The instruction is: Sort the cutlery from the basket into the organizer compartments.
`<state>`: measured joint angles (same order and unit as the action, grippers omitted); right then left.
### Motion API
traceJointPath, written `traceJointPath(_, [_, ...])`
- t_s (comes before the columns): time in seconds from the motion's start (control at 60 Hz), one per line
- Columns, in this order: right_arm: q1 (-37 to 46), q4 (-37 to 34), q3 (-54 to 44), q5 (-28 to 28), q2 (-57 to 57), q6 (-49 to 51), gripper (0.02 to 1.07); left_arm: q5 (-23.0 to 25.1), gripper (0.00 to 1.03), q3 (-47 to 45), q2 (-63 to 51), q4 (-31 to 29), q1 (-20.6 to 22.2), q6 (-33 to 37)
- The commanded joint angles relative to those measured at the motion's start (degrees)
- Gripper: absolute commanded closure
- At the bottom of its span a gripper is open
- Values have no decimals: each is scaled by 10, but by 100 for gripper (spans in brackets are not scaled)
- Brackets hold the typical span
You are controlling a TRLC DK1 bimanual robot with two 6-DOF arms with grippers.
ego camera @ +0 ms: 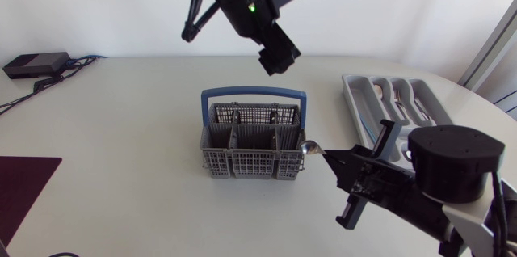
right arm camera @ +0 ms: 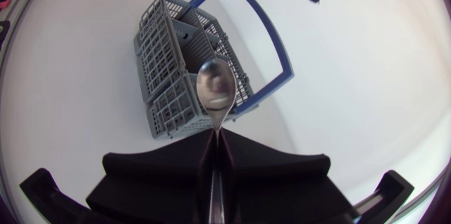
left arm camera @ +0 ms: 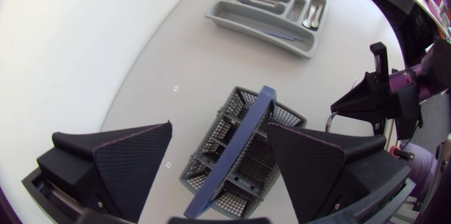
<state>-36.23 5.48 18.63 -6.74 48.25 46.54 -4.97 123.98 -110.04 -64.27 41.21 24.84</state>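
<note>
The grey basket [ego camera: 250,164] with a blue handle stands mid-table. Just right of it my right gripper [ego camera: 329,157] is shut on the handle of a spoon [ego camera: 308,147], whose bowl points toward the basket. The right wrist view has the spoon [right arm camera: 216,86] sticking out ahead of the closed fingers, above the basket [right arm camera: 169,104]. My left gripper [ego camera: 279,53] hangs open high over the table behind the basket, holding nothing. Its view looks down between wide fingers [left arm camera: 134,157] onto the basket [left arm camera: 243,139]. The grey organizer [ego camera: 352,99] at the right holds several pieces of cutlery [ego camera: 400,99].
A black box [ego camera: 36,65] with cables lies at the far left. A dark maroon mat [ego camera: 24,192] covers the near left corner. From the left wrist, the organizer [left arm camera: 261,34] lies beyond the basket and my right gripper [left arm camera: 359,101] beside it.
</note>
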Motion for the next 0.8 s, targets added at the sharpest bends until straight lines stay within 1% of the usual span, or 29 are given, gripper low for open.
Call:
traceJointPath(0.0, [61,-28,-10,49,-14,-1,101,-4,4,25,28,13,-17,-23])
traceJointPath(0.1, [165,-71,6,154,-18,29,101,-17,4,25,41,20,-31,-28])
traceJointPath(0.133, [198,-84,11,185,-16,44,101,-28,4,21,46,23,-34,-28])
traceJointPath(0.2, [243,-96,16,219,-7,75,101,-30,4,14,53,29,-42,-29])
traceJointPath(0.267, [278,-100,18,240,8,105,101,-40,4,-5,66,48,-51,-29])
traceJointPath(0.333, [339,-113,25,286,28,145,101,-41,4,-27,79,67,-60,-28])
traceJointPath(0.4, [399,-129,44,329,61,186,101,-45,4,-52,91,86,-70,-28])
traceJointPath(0.5, [501,-154,78,402,130,272,101,-52,4,-96,117,121,-85,-28])
traceJointPath(0.517, [506,-157,81,408,134,276,101,-52,4,-98,118,122,-86,-28])
traceJointPath(0.533, [530,-173,96,426,156,297,101,-53,4,-114,129,140,-90,-28])
traceJointPath(0.55, [549,-190,110,440,173,317,101,-53,4,-118,131,144,-90,-28])
traceJointPath(0.567, [572,-216,128,456,198,352,101,-57,4,-144,149,172,-98,-28])
traceJointPath(0.683, [640,-282,192,484,278,455,101,-59,4,-205,189,226,-120,-33])
traceJointPath(0.783, [673,-312,236,485,341,514,101,-59,4,-248,209,252,-134,-38])
